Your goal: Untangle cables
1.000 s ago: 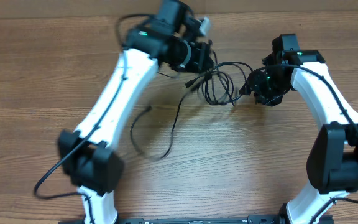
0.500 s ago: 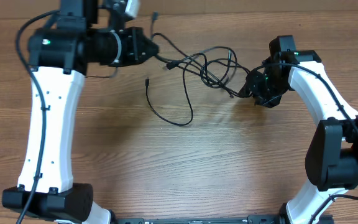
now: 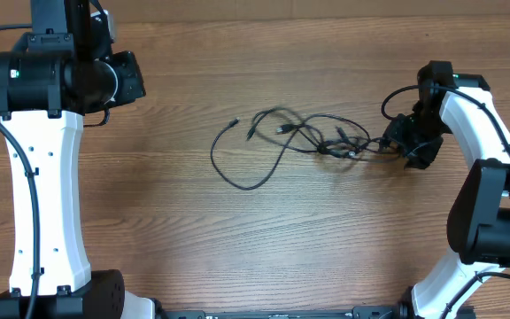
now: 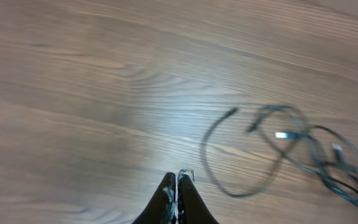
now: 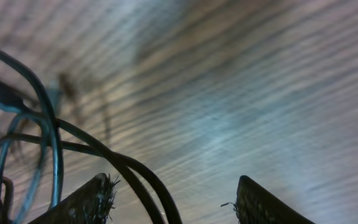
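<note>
Right gripper (image 5: 174,185) stands open with two strands of the cables (image 3: 312,137) passing between its jaws; left gripper (image 4: 178,186) is closed on nothing, far to the left.
Cables lie on the table (image 3: 264,248) right of the middle, knotted just beside the right gripper, with one loop reaching left. If this arm pulls away, a jaw may hook a strand and drag or tighten the knot, because nothing pins it.

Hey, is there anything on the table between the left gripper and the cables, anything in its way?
Nothing visible. The left gripper, shut and empty, has only bare table between it and the cables. Their nearest loop lies flat on the wood.
</note>
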Controlling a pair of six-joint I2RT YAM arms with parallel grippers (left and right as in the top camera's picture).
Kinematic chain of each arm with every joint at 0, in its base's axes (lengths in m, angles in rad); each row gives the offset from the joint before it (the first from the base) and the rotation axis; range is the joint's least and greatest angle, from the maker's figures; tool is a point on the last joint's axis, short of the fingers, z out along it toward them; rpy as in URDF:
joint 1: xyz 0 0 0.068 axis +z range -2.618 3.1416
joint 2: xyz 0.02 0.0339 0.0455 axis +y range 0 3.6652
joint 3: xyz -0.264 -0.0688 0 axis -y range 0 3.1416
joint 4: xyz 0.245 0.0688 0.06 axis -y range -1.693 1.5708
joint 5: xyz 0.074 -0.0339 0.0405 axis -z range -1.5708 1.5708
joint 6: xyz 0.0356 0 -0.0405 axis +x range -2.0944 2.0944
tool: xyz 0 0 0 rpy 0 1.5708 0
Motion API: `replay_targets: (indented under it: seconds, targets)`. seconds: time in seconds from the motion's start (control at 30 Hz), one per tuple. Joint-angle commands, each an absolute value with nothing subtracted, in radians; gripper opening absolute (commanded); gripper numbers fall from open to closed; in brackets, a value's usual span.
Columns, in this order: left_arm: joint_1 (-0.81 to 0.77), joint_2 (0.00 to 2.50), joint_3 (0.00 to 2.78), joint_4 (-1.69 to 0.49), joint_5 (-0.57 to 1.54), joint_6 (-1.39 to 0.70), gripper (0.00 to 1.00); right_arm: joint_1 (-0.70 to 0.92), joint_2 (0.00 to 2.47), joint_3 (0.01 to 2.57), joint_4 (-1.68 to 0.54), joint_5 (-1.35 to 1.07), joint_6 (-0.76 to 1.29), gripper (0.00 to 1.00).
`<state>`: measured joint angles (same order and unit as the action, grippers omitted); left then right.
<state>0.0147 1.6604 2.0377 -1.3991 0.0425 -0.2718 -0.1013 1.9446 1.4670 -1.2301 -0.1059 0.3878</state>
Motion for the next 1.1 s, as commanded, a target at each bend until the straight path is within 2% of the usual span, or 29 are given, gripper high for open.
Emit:
replay_targets:
  seconds: [0.0, 0.1, 0.33, 0.4, 0.43, 0.6, 0.8, 0.97, 1.07]
  targets:
    - [0.012, 1.642, 2.06, -1.405, -0.091, -0.322, 0.04, -0.096, 1.945, 1.47, -1.256, -0.086, 0.378, 0.64]
    - [-0.003, 1.644, 2.059, -1.397, 0.023, -0.284, 0.04, -0.091, 1.945, 1.494, -1.297, -0.183, 0.261, 0.73]
    - [-0.111, 1.655, 2.042, -1.357, 0.222, -0.171, 0.04, -0.086, 1.896, 1.623, -1.428, -0.614, -0.089, 0.79]
    - [-0.155, 1.665, 2.042, -1.347, 0.254, -0.155, 0.04, -0.086, 1.876, 1.666, -1.477, -0.646, -0.132, 0.82]
    - [-0.177, 1.673, 2.042, -1.34, 0.26, -0.152, 0.04, -0.086, 1.867, 1.691, -1.493, -0.617, -0.115, 0.87]
    - [-0.276, 1.722, 2.042, -1.314, 0.263, -0.153, 0.08, -0.086, 1.851, 1.785, -1.506, -0.276, 0.182, 0.93]
    - [-0.342, 1.802, 2.042, -1.306, 0.265, -0.153, 0.09, -0.085, 1.851, 1.789, -1.496, -0.188, 0.221, 1.0]
    - [-0.369, 1.855, 2.042, -1.29, 0.34, -0.128, 0.11, -0.088, 1.851, 1.789, -1.447, -0.111, 0.275, 1.0]
    - [-0.401, 1.899, 2.042, -1.282, 0.375, -0.126, 0.12, -0.102, 1.851, 1.789, -1.374, 0.039, 0.439, 1.0]
